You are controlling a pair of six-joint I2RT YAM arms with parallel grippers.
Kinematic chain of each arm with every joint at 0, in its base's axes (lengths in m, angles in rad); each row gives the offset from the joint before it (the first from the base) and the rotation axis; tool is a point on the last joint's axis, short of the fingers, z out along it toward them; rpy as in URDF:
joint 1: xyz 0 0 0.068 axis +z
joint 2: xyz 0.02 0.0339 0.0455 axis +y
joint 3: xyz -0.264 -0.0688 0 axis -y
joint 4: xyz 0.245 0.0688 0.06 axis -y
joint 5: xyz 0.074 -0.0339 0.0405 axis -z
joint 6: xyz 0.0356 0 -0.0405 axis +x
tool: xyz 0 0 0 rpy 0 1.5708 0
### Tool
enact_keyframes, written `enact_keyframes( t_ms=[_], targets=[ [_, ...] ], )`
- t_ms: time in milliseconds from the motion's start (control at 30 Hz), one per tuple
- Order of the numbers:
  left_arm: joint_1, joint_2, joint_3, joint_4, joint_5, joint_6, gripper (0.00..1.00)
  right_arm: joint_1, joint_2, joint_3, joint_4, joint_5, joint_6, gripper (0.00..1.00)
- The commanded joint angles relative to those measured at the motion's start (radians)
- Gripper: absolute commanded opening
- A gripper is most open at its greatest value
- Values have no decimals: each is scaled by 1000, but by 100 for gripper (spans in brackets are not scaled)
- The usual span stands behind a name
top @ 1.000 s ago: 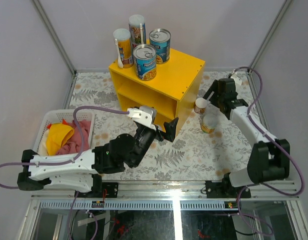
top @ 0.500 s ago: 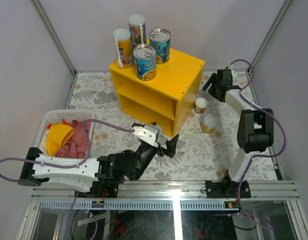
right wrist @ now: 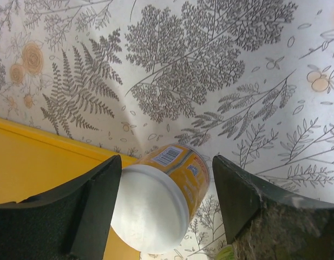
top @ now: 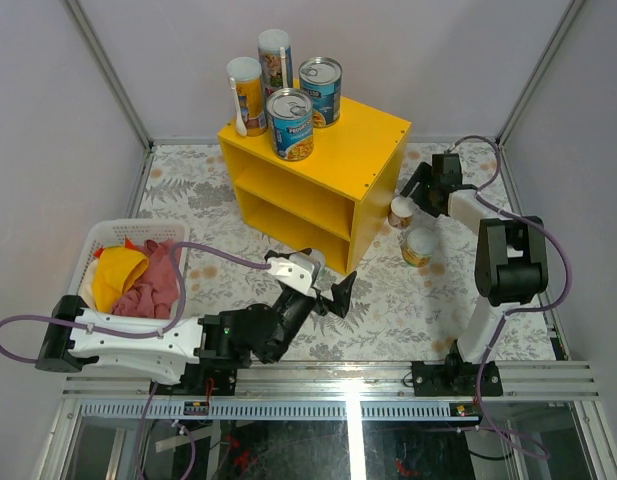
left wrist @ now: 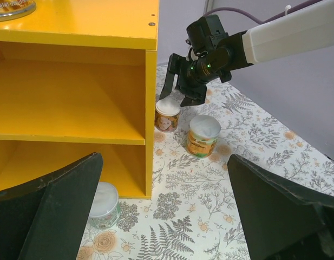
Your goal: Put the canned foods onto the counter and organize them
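The yellow counter [top: 363, 135] carries two slim tubes [top: 246, 95] and two blue-labelled cans [top: 290, 123] on its top. A small yellow can with a white lid [top: 400, 212] stands on the table by the counter's right side, with a wider pale-lidded can [top: 419, 245] in front of it. My right gripper [right wrist: 167, 162] hangs over the small can [right wrist: 161, 200], open, one finger on each side; a gap shows at the right finger. My left gripper [left wrist: 167, 216] is open and high over the table, holding nothing. Another short can [left wrist: 104, 206] stands at the counter's [left wrist: 74, 21] lower front corner.
A white laundry basket [top: 138, 224] with coloured cloths sits at the left of the table. The left arm lies along the near edge. Grey walls enclose the leaf-patterned table on three sides. The counter's two open compartments face the left wrist camera.
The right gripper has swung in and come down over the small white-lidded can, its jaws narrowing. The left arm drew back toward the near edge early on and has barely moved since.
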Motion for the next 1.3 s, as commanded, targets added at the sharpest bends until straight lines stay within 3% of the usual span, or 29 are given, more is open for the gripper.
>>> enact_keyframes(
  t_ms=[0,567,1267],
  targets=[
    [-6,-18,-23,65,-33,-32,99,27,-68,-43,20,-40,-7,74],
    [-14,-68,-125,-33,-32,-162,99,128,-243,-232,17,-47,36,73],
    [-53,-44,-315,40,-8,-316,99,258,-514,-422,-75,11,79,73]
  ],
)
